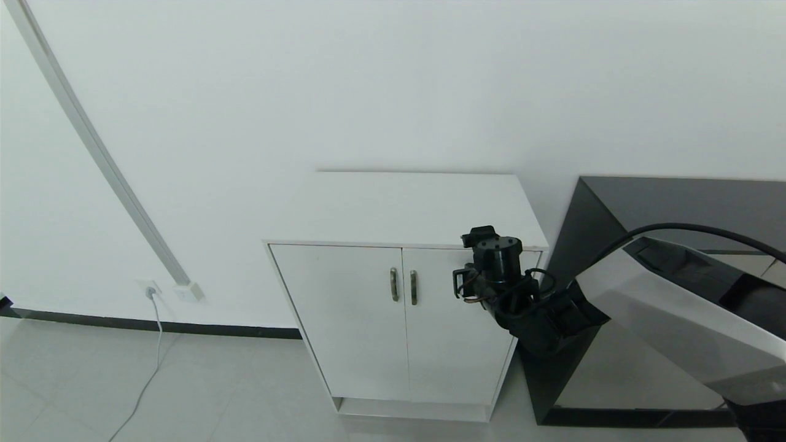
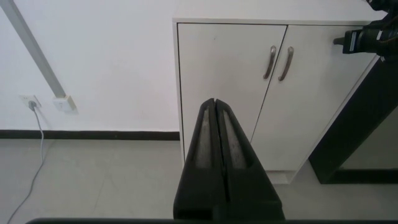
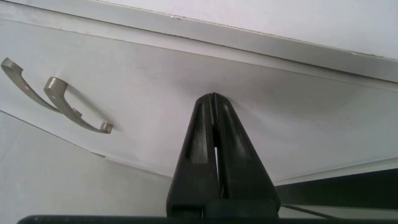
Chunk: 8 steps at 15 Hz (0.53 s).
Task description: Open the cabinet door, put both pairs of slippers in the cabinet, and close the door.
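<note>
head view: cabinet (image 1: 393,209) against the wall, both doors shut, handles (image 1: 403,286) side by side at the centre seam. right hand (image 1: 483,235) up by the right door's top edge, near the outer corner.
left wrist view: left hand (image 2: 214,109) fully closed, holding nothing, well back from the cabinet.
right wrist view: right hand pressed together, empty, close to the door face.

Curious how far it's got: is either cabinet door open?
No, both cabinet doors sit shut and flush, their handles side by side.
</note>
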Tool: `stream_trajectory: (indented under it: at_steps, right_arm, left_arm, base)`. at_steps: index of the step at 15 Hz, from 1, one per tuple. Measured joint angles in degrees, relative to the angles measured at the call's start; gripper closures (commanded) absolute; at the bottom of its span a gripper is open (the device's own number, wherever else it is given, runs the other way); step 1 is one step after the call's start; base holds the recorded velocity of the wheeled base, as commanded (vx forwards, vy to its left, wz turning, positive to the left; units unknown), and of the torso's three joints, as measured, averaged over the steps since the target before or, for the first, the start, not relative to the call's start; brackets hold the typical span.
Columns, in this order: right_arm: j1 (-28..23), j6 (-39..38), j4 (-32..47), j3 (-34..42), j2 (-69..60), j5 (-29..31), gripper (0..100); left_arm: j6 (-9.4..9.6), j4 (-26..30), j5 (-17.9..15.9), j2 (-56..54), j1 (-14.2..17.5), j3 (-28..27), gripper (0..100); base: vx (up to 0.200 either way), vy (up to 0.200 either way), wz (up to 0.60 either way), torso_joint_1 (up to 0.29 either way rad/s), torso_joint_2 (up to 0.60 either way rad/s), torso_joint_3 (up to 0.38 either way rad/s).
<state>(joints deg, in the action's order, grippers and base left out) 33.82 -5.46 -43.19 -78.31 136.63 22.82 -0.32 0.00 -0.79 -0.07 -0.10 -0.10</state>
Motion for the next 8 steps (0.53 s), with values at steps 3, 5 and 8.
stream_trajectory:
  at_steps: [3, 5, 8]
  right_arm:
    - [0.0, 0.0, -0.1, -0.2, 0.3, 0.0, 100]
    - [-0.1, 0.0, 0.0, -0.4, 0.5, 0.0, 100]
    - [-0.1, 0.0, 0.0, -0.6, 0.7, 0.0, 100]
  left_arm:
    - [0.0, 0.0, 0.0, 0.0, 0.0, 0.0, 100]
    - [0.0, 0.0, 0.0, 0.0, 0.0, 0.0, 100]
    - [0.0, 0.0, 0.0, 0.0, 0.0, 0.0, 100]
  base:
    - [0.0, 0.0, 0.0, 0.0, 0.0, 0.0]
    - [0.0, 0.0, 0.0, 0.0, 0.0, 0.0]
    - [0.0, 0.0, 0.0, 0.0, 0.0, 0.0]
